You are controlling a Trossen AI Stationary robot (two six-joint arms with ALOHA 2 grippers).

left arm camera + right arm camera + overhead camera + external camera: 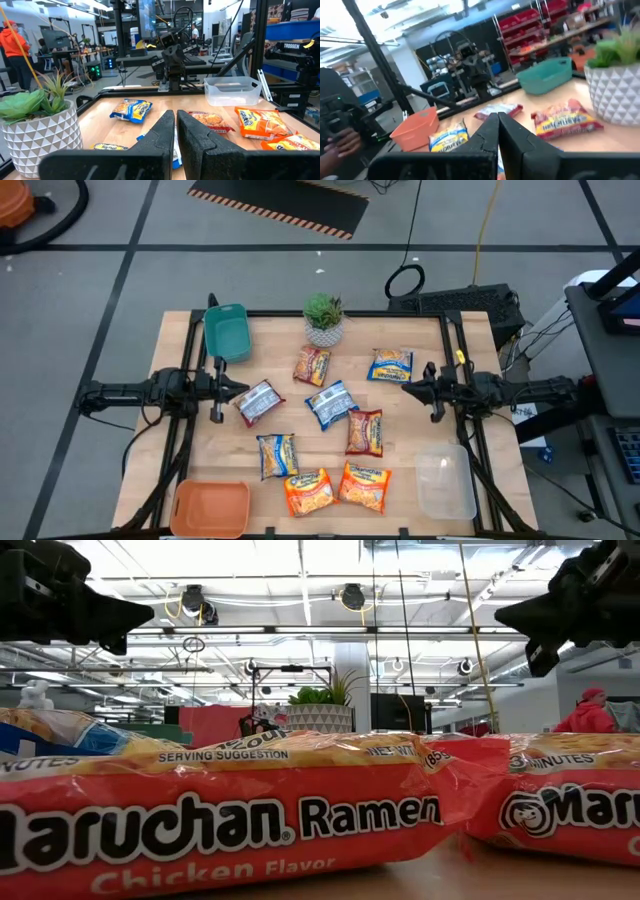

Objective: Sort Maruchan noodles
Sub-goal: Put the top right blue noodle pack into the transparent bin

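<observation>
From my remote station I take the potted plant (323, 319) at the far edge of the worktop (190, 450) as reference. The Maruchan noodles (330, 403) lie loose on the worktop on the near side of the plant, none in a bin. A dark red packet (312, 365) sits just in front of the plant; a blue-and-yellow packet (391, 365) lies to the plant's right. Further forward are a silver-red packet (259, 402), a second dark red packet (365, 431) and another blue-and-yellow packet (277, 454). Two orange packets (337, 487) lie side by side, farthest from the plant.

The teal bin (227, 332) stands just left of the plant. The orange bin (210, 506) and the clear bin (444, 480) occupy the near corners, well apart from it.

The left end effector (240, 390) hangs left of the plant, fingers pressed together, holding nothing. The right end effector (408, 388) hangs right of the plant, fingers likewise pressed together and empty.
</observation>
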